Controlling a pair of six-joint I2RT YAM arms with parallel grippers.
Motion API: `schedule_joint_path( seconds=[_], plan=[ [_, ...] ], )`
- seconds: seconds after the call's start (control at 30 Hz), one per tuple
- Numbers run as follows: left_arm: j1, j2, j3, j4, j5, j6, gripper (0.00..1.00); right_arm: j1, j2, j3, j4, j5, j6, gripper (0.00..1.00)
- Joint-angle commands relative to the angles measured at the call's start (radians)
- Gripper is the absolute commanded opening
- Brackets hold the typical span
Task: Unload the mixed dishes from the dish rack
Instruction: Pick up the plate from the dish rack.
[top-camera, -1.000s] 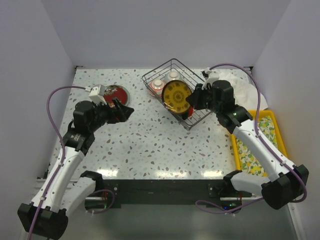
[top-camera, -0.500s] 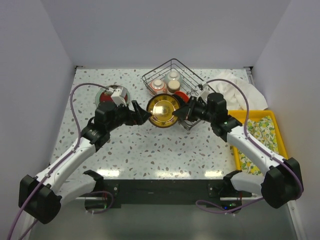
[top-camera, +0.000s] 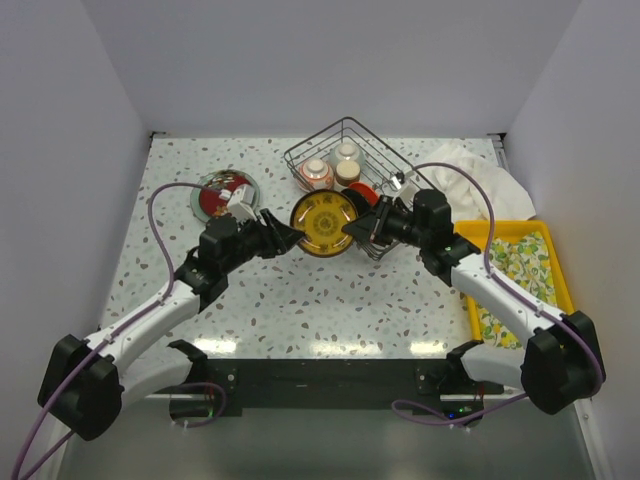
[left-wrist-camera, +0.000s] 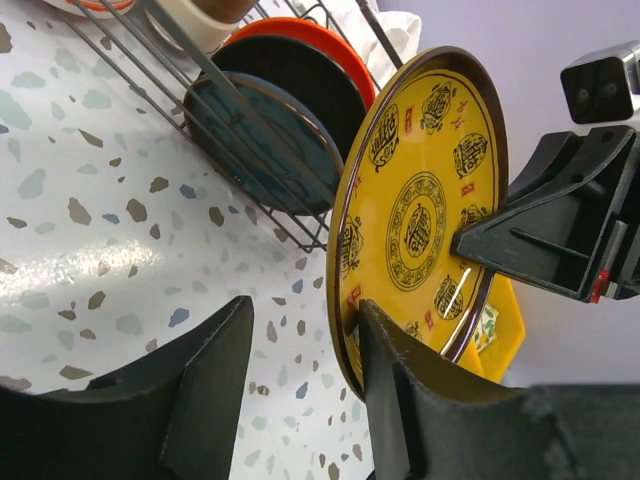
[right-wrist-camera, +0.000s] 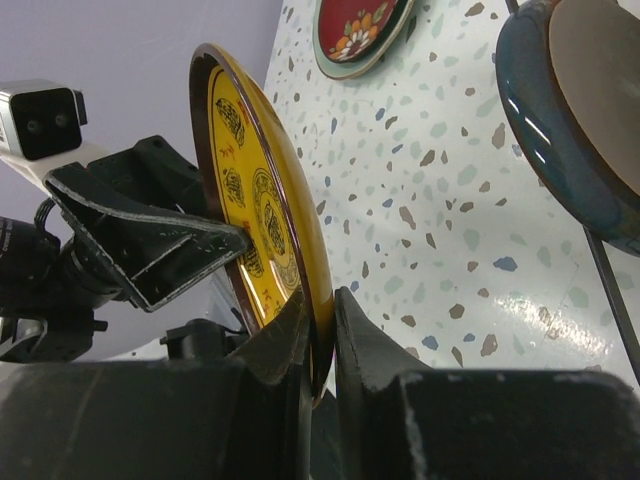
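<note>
A yellow plate (top-camera: 322, 225) with dark emblems is held face up just in front of the dish rack (top-camera: 315, 137). My right gripper (top-camera: 352, 228) is shut on its right rim (right-wrist-camera: 255, 210). My left gripper (top-camera: 290, 235) straddles the opposite rim (left-wrist-camera: 420, 210): one finger (left-wrist-camera: 400, 400) lies against the yellow face, while the other finger (left-wrist-camera: 200, 390) stands apart from the back, so the jaws are open. In the rack are a teal plate (left-wrist-camera: 260, 140), an orange-red plate (left-wrist-camera: 330, 40) and small cups (top-camera: 316, 172). A red floral plate (top-camera: 222, 193) lies flat on the table at the left.
A white cloth (top-camera: 470, 175) lies bunched right of the rack. A yellow patterned tray (top-camera: 515, 270) sits at the table's right edge. White walls close in the left, back and right sides.
My right arm lifted the yellow plate out of the rack and carried it left. My left arm swung right from the red floral plate, and its jaws narrowed around the plate's rim.
</note>
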Motion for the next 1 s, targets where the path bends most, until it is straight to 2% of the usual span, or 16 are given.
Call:
schedule_joint_path(
  seconds=[0.0, 0.03, 0.2, 0.3, 0.33, 0.37, 0.43, 0.57, 0.6, 0.63, 0.67, 0.77, 0.83, 0.87, 0.97],
  plan=[
    [0.002, 0.025, -0.017, 0.122, -0.012, -0.052, 0.49, 0.005, -0.007, 0.002, 0.100, -0.043, 0.036, 0.00],
    [0.002, 0.028, -0.025, 0.128, -0.004, -0.060, 0.42, 0.005, -0.002, -0.001, 0.105, -0.043, 0.039, 0.00],
    [0.001, 0.042, -0.048, 0.168, 0.017, -0.102, 0.33, 0.005, 0.010, -0.004, 0.117, -0.049, 0.047, 0.00],
    [0.001, 0.042, -0.046, 0.163, 0.016, -0.100, 0.21, 0.005, 0.016, -0.003, 0.116, -0.048, 0.042, 0.00],
    [0.001, 0.042, -0.043, 0.162, 0.014, -0.100, 0.12, 0.005, 0.018, -0.001, 0.113, -0.048, 0.041, 0.00],
    [0.001, 0.043, -0.040, 0.159, 0.013, -0.100, 0.06, 0.005, 0.019, -0.001, 0.111, -0.044, 0.039, 0.00],
    [0.001, 0.043, -0.039, 0.146, 0.007, -0.097, 0.00, 0.005, 0.019, 0.003, 0.101, -0.044, 0.030, 0.01],
    [0.001, 0.034, -0.037, 0.113, -0.030, -0.108, 0.00, 0.005, 0.010, 0.025, 0.042, -0.031, -0.019, 0.27],
    [0.001, 0.030, -0.038, 0.099, -0.038, -0.109, 0.00, 0.005, 0.001, 0.028, 0.016, -0.026, -0.031, 0.39],
    [0.001, 0.030, -0.037, 0.094, -0.056, -0.112, 0.00, 0.006, -0.007, 0.034, 0.004, -0.014, -0.053, 0.44],
    [0.001, 0.023, -0.037, 0.082, -0.065, -0.118, 0.00, 0.005, -0.013, 0.035, -0.011, -0.008, -0.065, 0.55],
    [0.001, 0.016, -0.034, 0.070, -0.104, -0.129, 0.00, 0.005, -0.045, 0.040, -0.067, 0.021, -0.110, 0.72],
    [0.002, 0.014, -0.028, 0.051, -0.136, -0.129, 0.00, 0.005, -0.073, 0.039, -0.105, 0.034, -0.140, 0.78],
    [0.004, 0.013, -0.023, 0.041, -0.145, -0.129, 0.00, 0.006, -0.083, 0.039, -0.105, 0.046, -0.150, 0.85],
    [0.022, 0.011, -0.009, 0.030, -0.170, -0.129, 0.00, 0.005, -0.131, 0.037, -0.183, 0.067, -0.199, 0.98]
  ],
)
